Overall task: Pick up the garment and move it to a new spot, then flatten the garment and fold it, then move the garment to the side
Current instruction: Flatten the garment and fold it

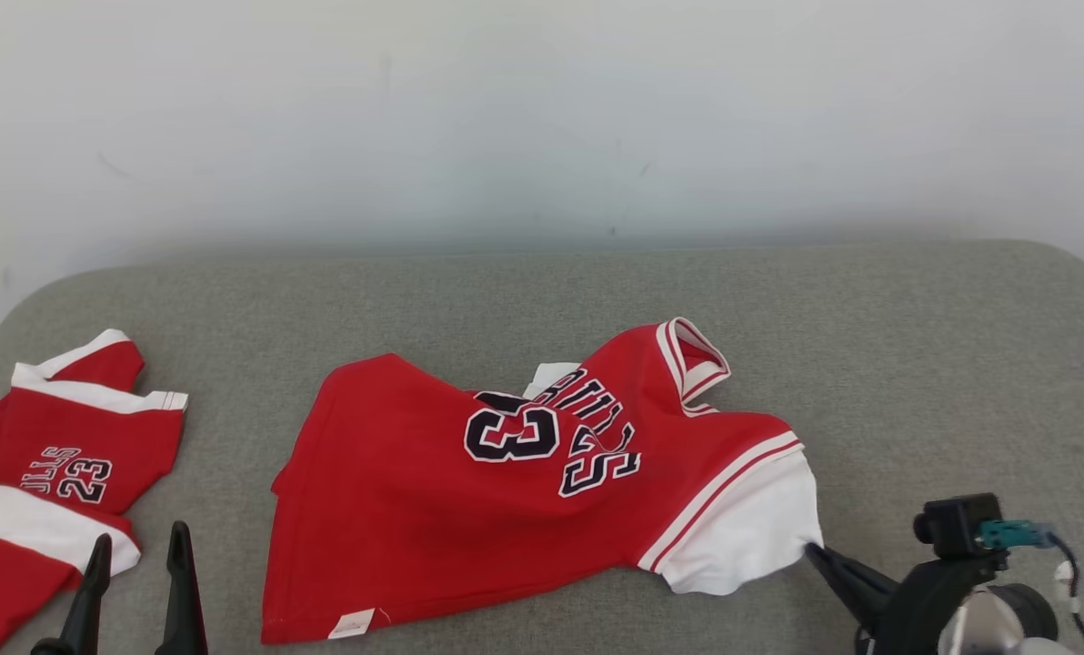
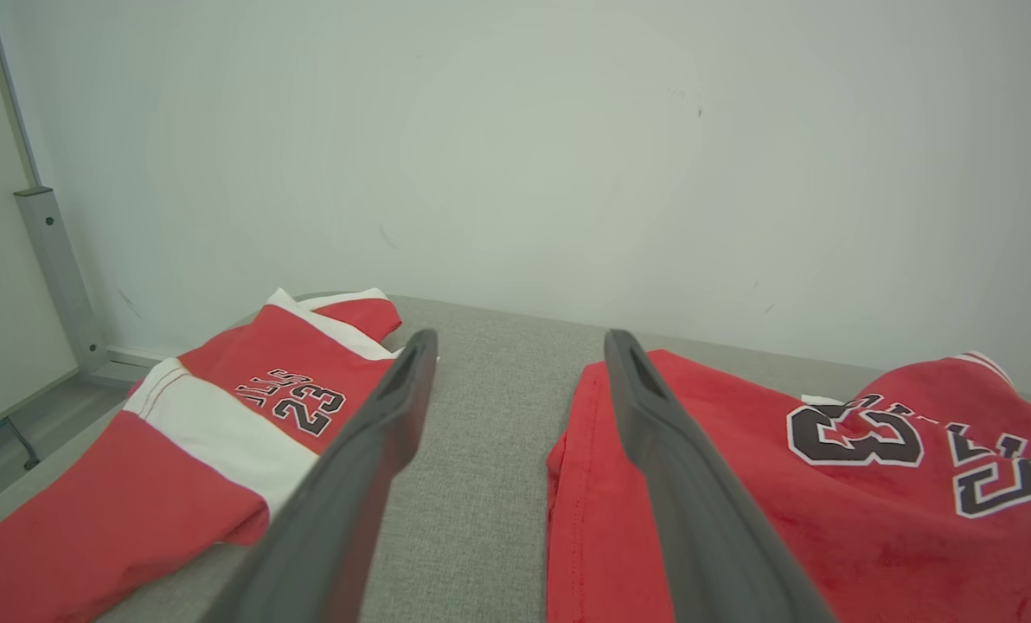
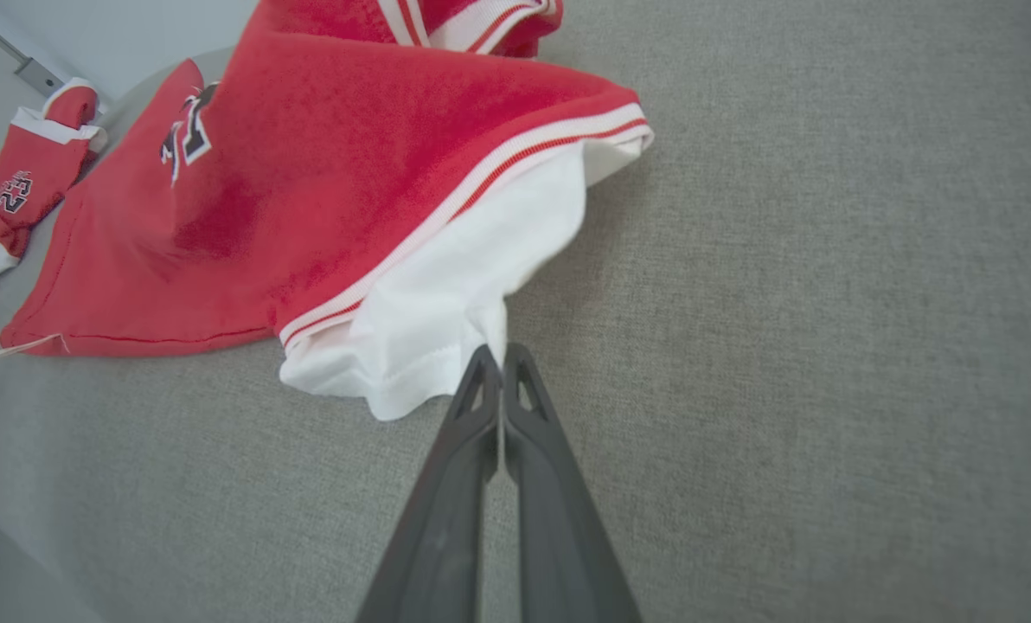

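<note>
One step at most had begun: the garment (image 1: 433, 509) lay rumpled and unfolded mid-way along the surface (image 1: 915, 364), right pincer (image 3: 500, 353) clenched on its white sleeve (image 3: 446, 311), left pincer (image 1: 141, 535) released alongside, with flattening, folding and side placement outstanding.

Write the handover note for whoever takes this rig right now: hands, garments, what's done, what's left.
Hands: the left hand is open and holds nothing, sitting between the two jerseys. The right hand is shut on the edge of the white sleeve of the red jersey.
Things: that jersey lies rumpled mid-way along the grey cushion, collar curled up. A second jersey lies at the robot's left edge.
Done: sleeve gripped.
Left: flatten, fold, move aside.
</note>
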You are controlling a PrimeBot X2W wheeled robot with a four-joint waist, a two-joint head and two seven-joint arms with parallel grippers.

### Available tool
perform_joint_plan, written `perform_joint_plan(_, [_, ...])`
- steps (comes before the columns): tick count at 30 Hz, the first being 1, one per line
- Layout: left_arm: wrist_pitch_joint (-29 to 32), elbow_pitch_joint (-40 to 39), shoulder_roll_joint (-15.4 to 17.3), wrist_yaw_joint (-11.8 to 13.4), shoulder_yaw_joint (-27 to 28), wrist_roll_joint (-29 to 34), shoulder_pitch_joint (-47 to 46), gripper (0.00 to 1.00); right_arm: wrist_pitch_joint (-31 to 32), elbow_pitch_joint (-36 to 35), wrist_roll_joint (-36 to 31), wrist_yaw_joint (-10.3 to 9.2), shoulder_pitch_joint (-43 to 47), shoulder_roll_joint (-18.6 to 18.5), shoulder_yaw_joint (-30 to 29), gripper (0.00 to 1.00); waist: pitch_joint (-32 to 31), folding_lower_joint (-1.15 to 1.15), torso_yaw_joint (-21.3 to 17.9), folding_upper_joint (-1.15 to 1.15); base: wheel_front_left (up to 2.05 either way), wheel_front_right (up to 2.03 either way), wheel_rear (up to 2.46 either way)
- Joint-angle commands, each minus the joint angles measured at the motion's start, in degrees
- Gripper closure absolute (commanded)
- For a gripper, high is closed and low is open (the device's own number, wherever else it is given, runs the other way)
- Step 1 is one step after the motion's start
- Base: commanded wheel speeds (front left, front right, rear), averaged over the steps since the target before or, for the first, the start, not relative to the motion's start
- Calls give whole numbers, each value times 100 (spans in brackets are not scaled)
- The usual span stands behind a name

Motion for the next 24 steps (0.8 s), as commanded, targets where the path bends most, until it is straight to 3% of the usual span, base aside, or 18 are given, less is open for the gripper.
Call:
perform_joint_plan(1, [-29,23,4,-26,25,-11,70,0,196,-396,183,-4,170,-250,-65,100,-60,0,-84,0,0,0,0])
perform_joint_plan(10, [-29,39,1,-37,126,-4,79,0,1130,-1357,611,-4,952,-592,-631,100,-52,0,-232,0,0,0,0])
perform_joint_plan(13, [-29,62,-11,-41,121,20,35,0,1499,-1366,604,-3,1145,-444,-689,100,-34,0,-260,0,0,0,0])
perform_joint_plan(21, [-29,168,-32,-82,41,39,-33,0,1667,-717,-330,-4,1076,57,-906,100,-22,0,-250,0,0,0,0])
perform_joint_plan(22, [-29,187,-21,-80,55,42,-25,0,1545,-743,-463,-4,998,112,-1047,0,-27,0,-249,0,0,0,0])
perform_joint_plan(24, [-29,210,-1,-84,74,41,-17,0,1460,-777,-555,-3,968,170,-1174,0,-32,0,-240,0,0,0,0])
